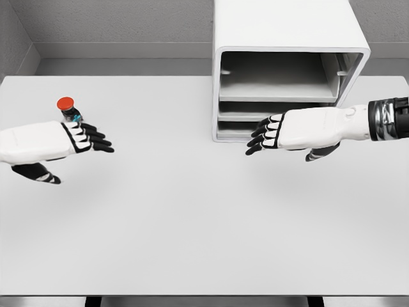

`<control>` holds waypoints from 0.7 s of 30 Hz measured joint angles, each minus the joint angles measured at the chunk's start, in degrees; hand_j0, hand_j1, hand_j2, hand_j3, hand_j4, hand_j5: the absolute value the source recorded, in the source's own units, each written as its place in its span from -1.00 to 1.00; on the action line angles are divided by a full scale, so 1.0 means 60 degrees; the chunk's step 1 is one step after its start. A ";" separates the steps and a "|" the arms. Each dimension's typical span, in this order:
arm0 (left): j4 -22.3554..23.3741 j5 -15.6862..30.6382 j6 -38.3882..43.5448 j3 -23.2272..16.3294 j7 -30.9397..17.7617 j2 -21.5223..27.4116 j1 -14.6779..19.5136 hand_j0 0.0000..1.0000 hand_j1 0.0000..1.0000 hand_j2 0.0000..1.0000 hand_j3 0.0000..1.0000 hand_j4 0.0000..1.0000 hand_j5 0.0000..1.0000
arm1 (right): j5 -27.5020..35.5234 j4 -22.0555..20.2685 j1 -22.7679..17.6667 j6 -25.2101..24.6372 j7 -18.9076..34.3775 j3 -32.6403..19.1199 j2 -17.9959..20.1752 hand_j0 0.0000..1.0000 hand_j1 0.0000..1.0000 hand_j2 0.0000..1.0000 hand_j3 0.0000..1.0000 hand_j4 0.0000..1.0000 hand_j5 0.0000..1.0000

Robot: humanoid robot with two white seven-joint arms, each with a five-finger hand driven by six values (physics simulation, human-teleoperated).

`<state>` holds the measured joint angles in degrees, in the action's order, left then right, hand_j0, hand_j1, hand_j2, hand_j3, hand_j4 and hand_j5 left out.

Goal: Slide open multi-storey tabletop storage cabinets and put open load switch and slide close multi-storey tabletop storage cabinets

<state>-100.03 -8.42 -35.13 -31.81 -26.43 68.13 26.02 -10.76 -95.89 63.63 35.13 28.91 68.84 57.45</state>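
Scene: a white desk (pixel 192 224) seen from above, with 2 white robot arms reaching in, 1 from each side.
Cabinet: a white multi-storey storage cabinet (pixel 287 38) stands at the far right of the desk, its front facing the robot. The top bay is open and looks empty; 2 lower levels show beneath it. Whether a drawer is pulled out I cannot tell.
Switch: the load switch (pixel 66 107), a small dark body with a red round cap, stands upright on the desk at the far left, well apart from the cabinet.
Left hand: the left hand (pixel 61 144) hovers just beside the switch, palm down, fingers stretched out and apart, thumb hanging below. It holds nothing.
Right hand: the right hand (pixel 294 131) sits in front of the cabinet's lower levels, fingers extended and slightly spread, tips pointing left. It grips nothing.
Risk 1: the left fingers lie close to the switch; a sideways sweep could tip it or push it away before a grasp closes.
Risk 2: the right hand covers the lower levels, so a pull without a firm hold could slip or drag the whole cabinet.
Risk 3: carrying the switch across the desk is a long reach; a loose pinch on the cap could drop it.
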 measured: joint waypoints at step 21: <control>0.5505 -0.2343 0.0006 -0.0991 0.0606 -0.3169 0.3076 1.00 1.00 1.00 1.00 1.00 1.00 | 0.2129 0.0828 0.0161 -0.0514 0.0888 0.0319 -0.0317 1.00 1.00 1.00 1.00 1.00 1.00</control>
<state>-67.00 -22.48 -35.09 -37.76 -22.79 49.11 44.47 2.01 -90.92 64.60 32.04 34.24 70.75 55.55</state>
